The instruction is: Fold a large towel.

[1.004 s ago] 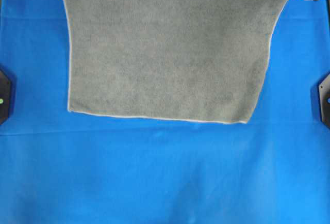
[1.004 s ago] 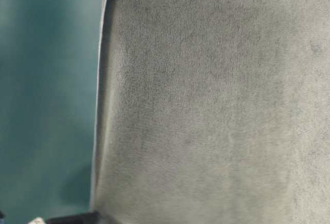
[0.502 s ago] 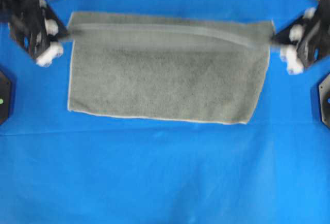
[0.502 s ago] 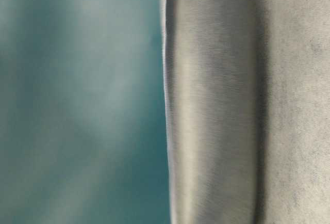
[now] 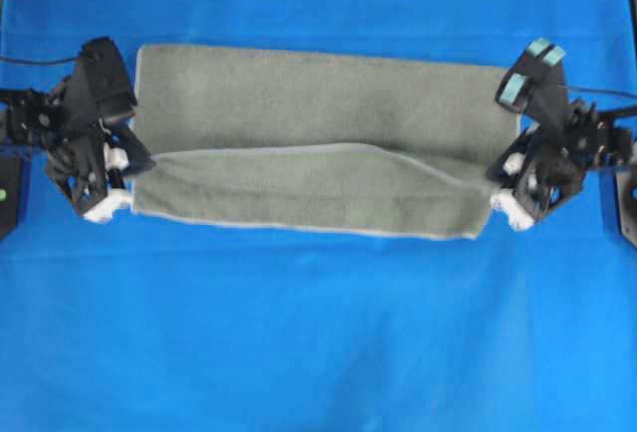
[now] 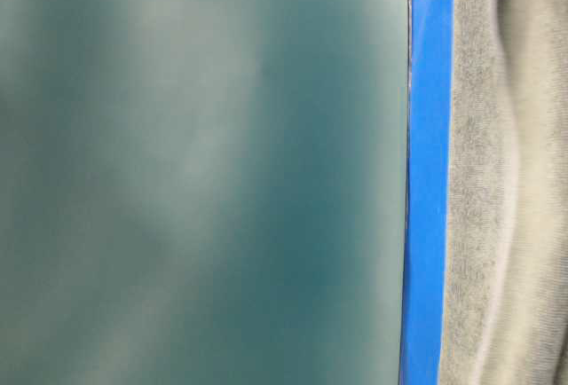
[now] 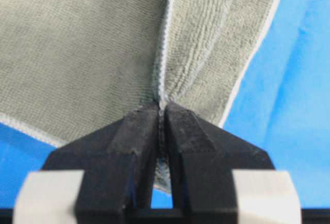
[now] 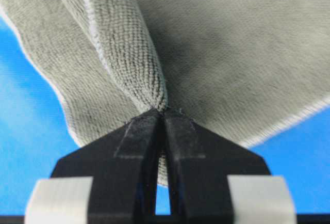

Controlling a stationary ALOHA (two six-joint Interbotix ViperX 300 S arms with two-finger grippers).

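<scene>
Towel (image 5: pixel 318 138) lies on the blue surface (image 5: pixel 318 332), left pincer (image 5: pixel 139 161) and right pincer (image 5: pixel 495 185) each clamped on a corner; carrying both level to the near hem should square the fold.

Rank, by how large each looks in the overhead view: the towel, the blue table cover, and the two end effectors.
1. Blue table cover
2. Towel
3. Left end effector and right end effector: they look alike.

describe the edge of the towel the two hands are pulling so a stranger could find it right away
On the blue table cover lies one grey-green towel. Across its middle, between the left hand and right hand, runs the carried edge, a raised fold line above the flat near border.
</scene>
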